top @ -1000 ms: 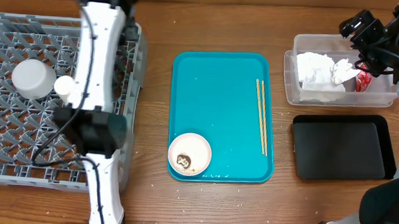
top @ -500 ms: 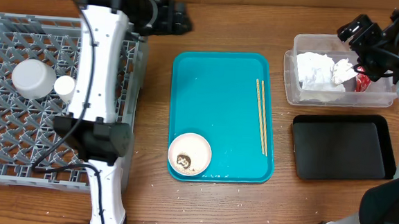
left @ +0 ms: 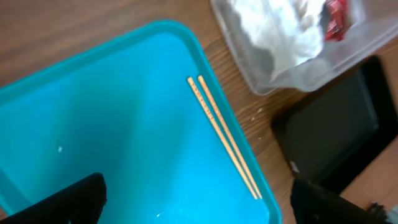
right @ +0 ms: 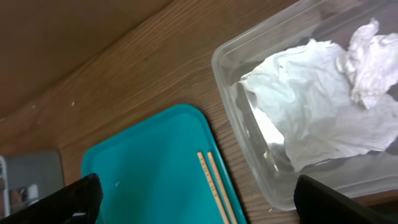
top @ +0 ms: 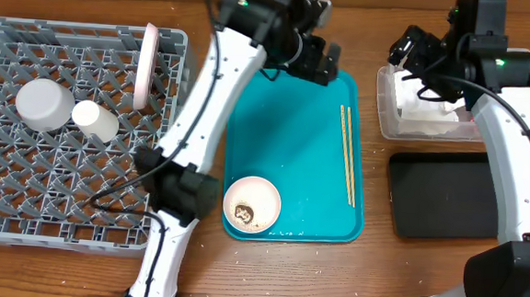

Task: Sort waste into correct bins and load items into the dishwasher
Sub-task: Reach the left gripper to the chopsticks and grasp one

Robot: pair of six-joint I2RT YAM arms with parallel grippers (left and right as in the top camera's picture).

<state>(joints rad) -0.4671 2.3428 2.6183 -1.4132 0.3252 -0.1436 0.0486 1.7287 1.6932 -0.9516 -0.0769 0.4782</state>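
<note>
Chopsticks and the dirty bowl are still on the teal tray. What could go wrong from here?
The chopsticks lie flat and thin beside the right rim of the teal tray; a pincer may catch only one.
The left pincer and right pincer both hang open near that side, so the arms might clash.
The bowl holds food scraps; racked unemptied, it would likely drop them through the dish rack.

**Right wrist view: clear tub and teal tray on the wooden table.**
The tub, at upper right, holds crumpled white napkins: one large sheet and a smaller wad touching it. The tray's rounded corner lies just beside the tub, a strip of table between them. A pair of chopsticks lies side by side on the tray's tub-side edge. The right gripper shows dark fingers at both lower corners, spread wide.
</note>
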